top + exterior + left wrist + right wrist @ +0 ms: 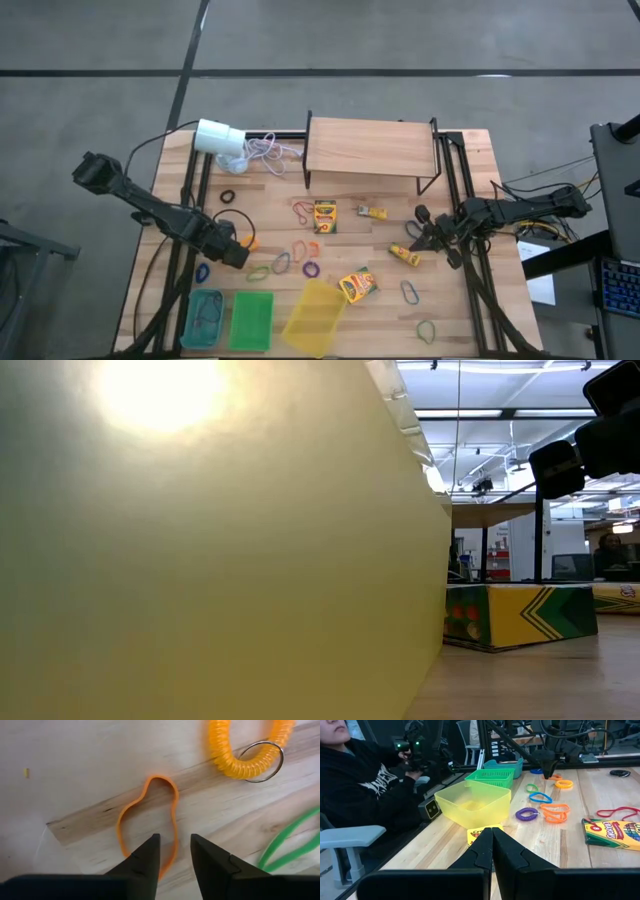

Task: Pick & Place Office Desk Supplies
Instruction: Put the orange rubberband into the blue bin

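— While you look over the table, what is under your left gripper (174,856)?

— A thin orange rubber-band loop (148,818), pinched into a wavy pear shape, flat on the pale wood-grain table (90,765). My dark wedge-shaped fingers straddle one strand with a narrow gap between them, not clamped on it. Just beyond lie a coiled orange spiral band (246,745) with a wire ring and a green loop (290,839).

— And the right gripper (492,836)?

— Pressed shut, empty. Ahead of it sit a translucent yellow bin (472,802), a green mesh basket (493,777) and a glossy crayon box (612,834).
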You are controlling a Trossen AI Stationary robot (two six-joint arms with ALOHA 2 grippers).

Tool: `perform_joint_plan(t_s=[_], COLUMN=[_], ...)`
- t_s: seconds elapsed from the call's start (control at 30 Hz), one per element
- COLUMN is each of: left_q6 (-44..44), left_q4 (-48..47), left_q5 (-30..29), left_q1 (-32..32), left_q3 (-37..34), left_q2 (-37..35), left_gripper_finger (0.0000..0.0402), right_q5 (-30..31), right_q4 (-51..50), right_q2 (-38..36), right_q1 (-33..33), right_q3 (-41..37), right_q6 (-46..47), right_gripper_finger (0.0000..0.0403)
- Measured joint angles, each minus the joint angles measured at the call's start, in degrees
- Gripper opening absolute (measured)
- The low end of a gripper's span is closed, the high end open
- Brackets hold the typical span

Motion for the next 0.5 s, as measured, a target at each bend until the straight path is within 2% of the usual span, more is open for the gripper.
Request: perform_joint_plan(t_s=[0.17, 0.37, 0.5], left_q6=[1.84, 1.82, 1.75], left_q4=[0.25, 1.14, 1.82], left_q5=[-0.05, -0.17, -0.23], left_q1=[-0.04, -0.04, -0.03], left_q3=[0.11, 0.01, 0.01], left_q2=[0.11, 0.17, 0.17], left_gripper_finger=[0.0071, 0.001, 0.0005], right_q5=[-0.02, -0.02, -0.02], right_q4=[0.0, 0.01, 0.02], right_q2=[0.0, -0.01, 0.0], right_q1=[0.02, 0.0, 0.0], right_q3=[-0.02, 0.0, -0.02], right_q6=[0.0, 0.0, 0.0], right_gripper_finger=[0.0008, 0.0008, 0.0008])
